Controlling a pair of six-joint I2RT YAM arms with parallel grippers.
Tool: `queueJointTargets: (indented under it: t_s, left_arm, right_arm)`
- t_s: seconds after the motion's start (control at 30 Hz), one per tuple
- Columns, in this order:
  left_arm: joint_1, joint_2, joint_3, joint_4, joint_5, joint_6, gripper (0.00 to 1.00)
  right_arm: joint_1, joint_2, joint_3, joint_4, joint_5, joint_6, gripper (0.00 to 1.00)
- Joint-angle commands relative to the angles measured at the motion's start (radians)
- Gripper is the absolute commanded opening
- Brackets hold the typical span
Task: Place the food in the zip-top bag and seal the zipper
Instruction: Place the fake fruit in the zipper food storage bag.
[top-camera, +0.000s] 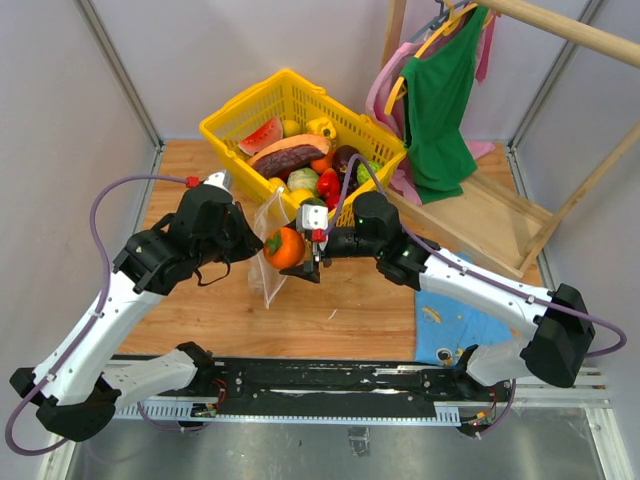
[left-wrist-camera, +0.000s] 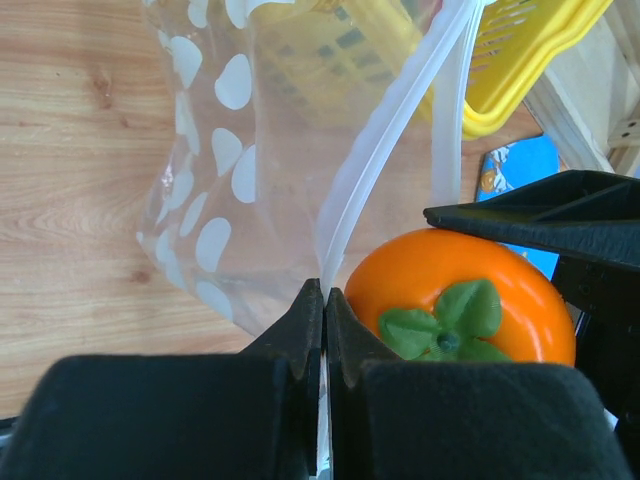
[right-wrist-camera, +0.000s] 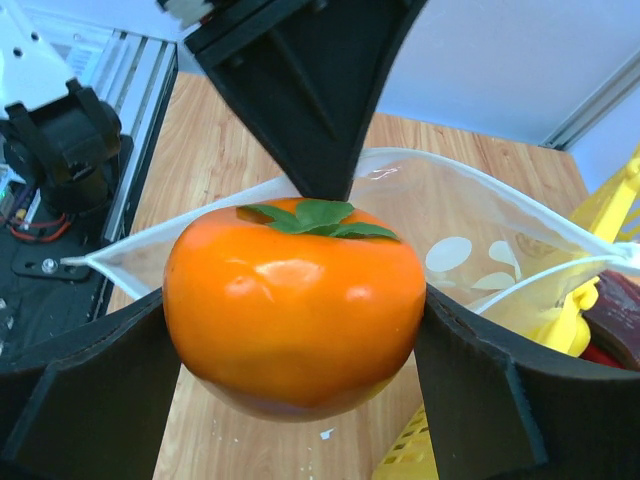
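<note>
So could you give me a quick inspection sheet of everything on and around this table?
Surface: wooden table, with a metal rail along its near edge.
Job's things: clear dotted bag with its mouth open; orange fruit at the mouth, not clearly inside; more toy food in the yellow basket.
Clutter: blue cloth at the near right of the table.
Grippers: left gripper shut on the bag's zipper strip; right gripper clamped on the orange fruit.
Cables: purple cables loop along both arms.
Surroundings: wooden rack with a green shirt; pale walls.
</note>
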Motion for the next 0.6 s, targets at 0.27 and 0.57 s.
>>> queueJointTargets:
  t_s: [0.27, 0.57]
  left_arm:
    - [0.004, -0.030, -0.014, 0.069, 0.146, 0.033, 0.00]
    - [0.004, -0.044, -0.045, 0.108, 0.216, 0.030, 0.00]
  right_arm:
    - [0.028, 0.054, 0.009, -0.077, 0.013, -0.249, 0.66]
    - [0.028, 0.108, 0.020, -0.020, 0.041, -0.231, 0.74]
